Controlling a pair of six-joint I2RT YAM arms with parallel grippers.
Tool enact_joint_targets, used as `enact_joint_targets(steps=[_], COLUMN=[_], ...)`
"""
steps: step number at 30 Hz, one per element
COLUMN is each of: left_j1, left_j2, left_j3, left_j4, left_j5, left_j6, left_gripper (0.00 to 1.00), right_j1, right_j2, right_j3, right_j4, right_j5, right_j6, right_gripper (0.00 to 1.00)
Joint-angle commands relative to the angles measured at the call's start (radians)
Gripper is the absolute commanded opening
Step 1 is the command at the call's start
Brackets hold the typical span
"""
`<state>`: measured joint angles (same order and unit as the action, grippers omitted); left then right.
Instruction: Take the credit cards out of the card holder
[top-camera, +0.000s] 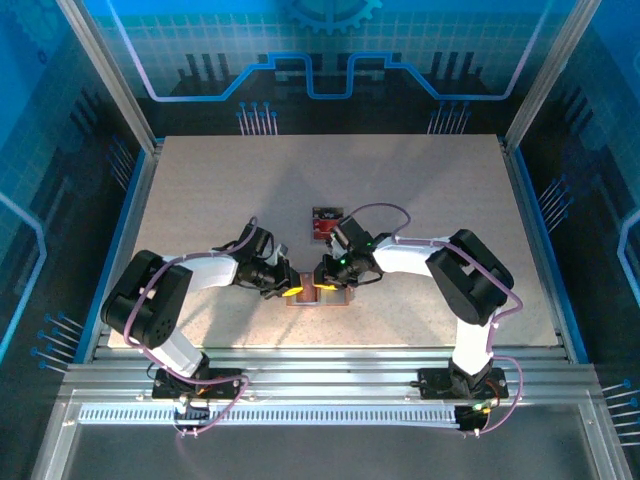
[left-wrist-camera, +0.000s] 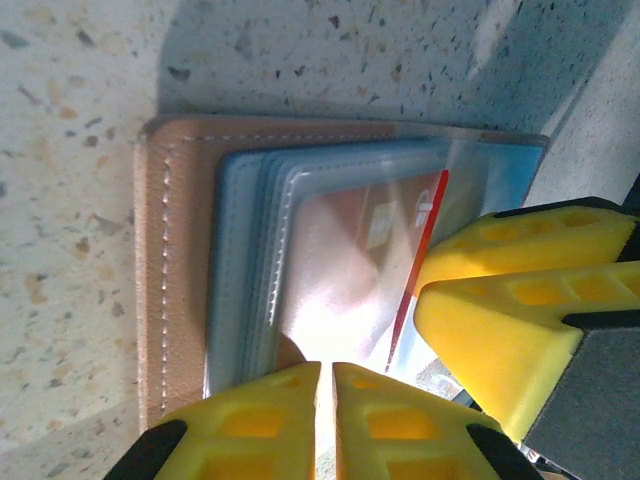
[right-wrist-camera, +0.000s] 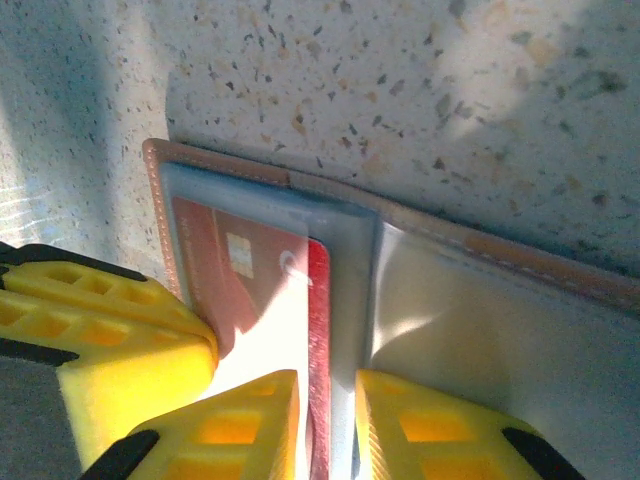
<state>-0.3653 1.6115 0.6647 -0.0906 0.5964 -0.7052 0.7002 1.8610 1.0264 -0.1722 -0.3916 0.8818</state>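
Right claw (right-wrist-camera: 327, 425) astride red card (right-wrist-camera: 318, 300)

Overhead view: you get even, bright light on the table (top-camera: 200, 200), dim blue surround. Wrist views: white glare blows out the card holder (left-wrist-camera: 170, 250) sleeves; yellow fingertips (left-wrist-camera: 250, 420) blurred; soft shadows cross the table.

Left end effector (top-camera: 293, 290) beside right one (top-camera: 322, 284)

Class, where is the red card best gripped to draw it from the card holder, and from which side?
Probably pinch the red card by its bare long edge, poking from the clear sleeve. Come from the middle of the card holder: the rest lies flat under plastic.
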Motion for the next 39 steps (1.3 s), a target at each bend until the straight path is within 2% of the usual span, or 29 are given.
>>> enact_joint_targets(steps=[1,11,39], left_j1=[0.010,0.012,0.012], left_j2=[-0.017,-0.032,-0.015], left_j3=[-0.020,-0.002,-0.007], left_j4=[-0.036,-0.049,-0.038], left_j5=[-0.016,-0.016,-0.015], left_j6=[0.001,0.002,-0.002], left_gripper=[0.12,0.12,0.12], right_j1=[0.011,0.018,0.020], right_j2=[-0.035,-0.043,0.028], right_j3=[0.001,-0.043,-0.057], right_j4=[-0.056,0.109,0.154], right_j5=[0.028,-0.082,-0.105], right_j6=[-0.019,0.069,0.080], right_gripper=[0.22,0.22,0.21])
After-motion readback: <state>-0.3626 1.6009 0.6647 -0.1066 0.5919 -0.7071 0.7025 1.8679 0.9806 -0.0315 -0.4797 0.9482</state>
